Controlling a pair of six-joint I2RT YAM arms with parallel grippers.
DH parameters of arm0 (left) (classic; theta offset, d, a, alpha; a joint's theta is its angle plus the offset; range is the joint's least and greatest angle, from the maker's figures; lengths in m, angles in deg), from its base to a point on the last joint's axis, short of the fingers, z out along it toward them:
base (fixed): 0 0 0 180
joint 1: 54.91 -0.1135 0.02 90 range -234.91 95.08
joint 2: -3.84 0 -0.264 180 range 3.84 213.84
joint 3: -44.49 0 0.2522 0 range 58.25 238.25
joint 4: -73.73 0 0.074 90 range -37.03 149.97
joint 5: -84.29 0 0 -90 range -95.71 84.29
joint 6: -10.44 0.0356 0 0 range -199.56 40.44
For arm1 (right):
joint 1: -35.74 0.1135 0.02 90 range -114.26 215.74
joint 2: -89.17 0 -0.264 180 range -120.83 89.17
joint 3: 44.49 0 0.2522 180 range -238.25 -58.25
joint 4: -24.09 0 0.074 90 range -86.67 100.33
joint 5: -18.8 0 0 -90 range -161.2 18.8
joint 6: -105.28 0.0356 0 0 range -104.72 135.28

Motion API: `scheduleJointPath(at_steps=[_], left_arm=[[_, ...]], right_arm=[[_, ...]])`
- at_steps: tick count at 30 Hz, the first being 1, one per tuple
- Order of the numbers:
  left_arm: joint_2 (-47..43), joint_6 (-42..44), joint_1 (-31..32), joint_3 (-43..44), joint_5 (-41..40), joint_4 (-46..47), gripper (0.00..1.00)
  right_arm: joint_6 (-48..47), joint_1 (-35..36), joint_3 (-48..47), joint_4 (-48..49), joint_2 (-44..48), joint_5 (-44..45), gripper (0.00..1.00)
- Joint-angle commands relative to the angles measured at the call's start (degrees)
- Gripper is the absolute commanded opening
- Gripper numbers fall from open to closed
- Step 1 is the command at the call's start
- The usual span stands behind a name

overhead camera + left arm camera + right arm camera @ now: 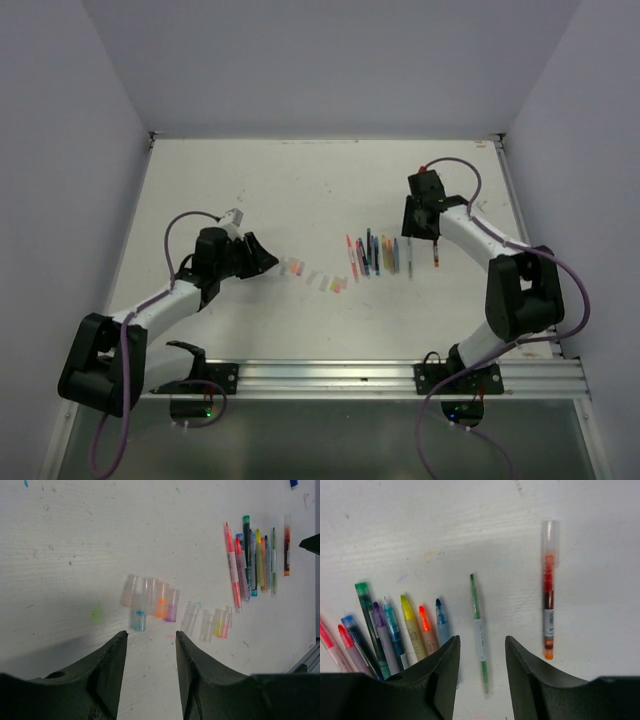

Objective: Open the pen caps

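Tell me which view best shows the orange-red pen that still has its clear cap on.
The right wrist view: the orange-red pen lies whole, apart from the other pens, its clear cap plainly on. The left wrist view shows it small near the right edge; the top external view gives only a thin sliver.

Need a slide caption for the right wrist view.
Open right gripper hovers over uncapped pens; one red-orange pen, set apart, wears a clear cap.
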Motion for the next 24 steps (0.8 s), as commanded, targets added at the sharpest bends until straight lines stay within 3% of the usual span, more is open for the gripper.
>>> scheduleJointPath(at_steps=[1,9,24], left_arm=[[-3.75,-0.48,0.25,-0.67,0.90,2.22,0.47],[-5.77,-0.39,0.25,-2.26,2.65,2.39,0.47],[-7.36,-0.21,0.25,-1.47,2.66,0.63,0.48]], right_arm=[[-0.62,-4.54,-3.32,-3.00,1.38,2.96,0.45],[-1.85,-11.85,-6.84,-3.71,-4.78,4.37,0.44],[-1.76,-12.12,-0.43,2.79,-9.44,-1.60,0.33]])
